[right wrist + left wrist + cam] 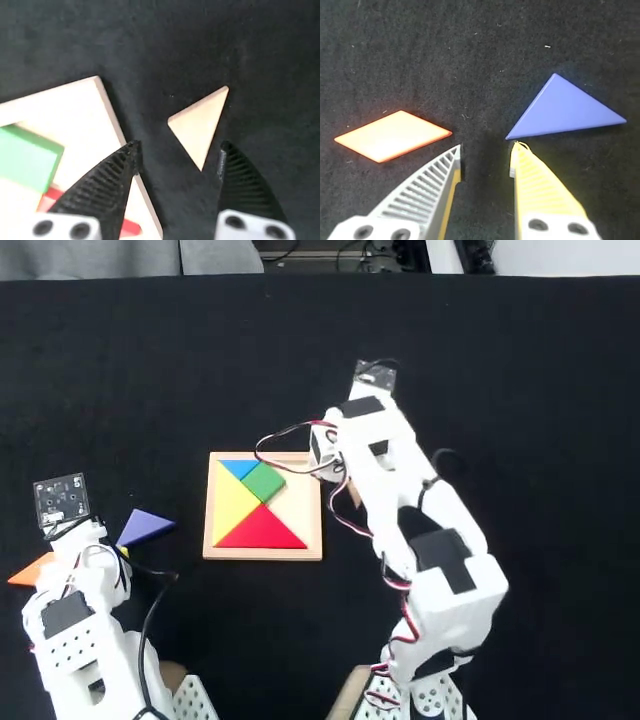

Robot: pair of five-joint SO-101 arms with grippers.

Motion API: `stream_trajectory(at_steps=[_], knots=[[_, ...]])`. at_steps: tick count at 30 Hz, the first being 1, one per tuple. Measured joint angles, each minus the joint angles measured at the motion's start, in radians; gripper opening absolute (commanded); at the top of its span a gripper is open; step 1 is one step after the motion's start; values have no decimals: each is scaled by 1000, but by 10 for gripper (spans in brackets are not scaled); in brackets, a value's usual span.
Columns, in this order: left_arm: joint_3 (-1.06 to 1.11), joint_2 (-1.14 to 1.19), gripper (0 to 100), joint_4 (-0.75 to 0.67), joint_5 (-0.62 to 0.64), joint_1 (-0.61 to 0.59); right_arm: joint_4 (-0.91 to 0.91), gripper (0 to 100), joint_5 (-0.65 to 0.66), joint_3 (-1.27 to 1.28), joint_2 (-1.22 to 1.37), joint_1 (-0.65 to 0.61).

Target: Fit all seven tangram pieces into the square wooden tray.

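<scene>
Between right end effector [178, 146] spread fingers, tan triangle [200, 125], beside tray [87, 102]

We take this for a robotics lab or test bench rather than a home. The desk [520, 350] is covered with black cloth. Two white arms rise from its near edge, the left arm [70, 630] and the right arm [420, 530]. Bare wires [285, 440] loop off them, and a bare circuit board [62, 498] sits on each wrist. Cables [350, 255] lie behind the far edge, and a puzzle's wooden tray [262, 554] lies between the arms.
</scene>
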Motion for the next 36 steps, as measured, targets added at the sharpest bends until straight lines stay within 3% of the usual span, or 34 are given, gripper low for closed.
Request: stream_trajectory(at_steps=[17,36], knots=[[0,0,166,0,0,0,-110,247,-31,-8,83,43],[0,0,166,0,0,0,-51,173,-34,-89,143,71]])
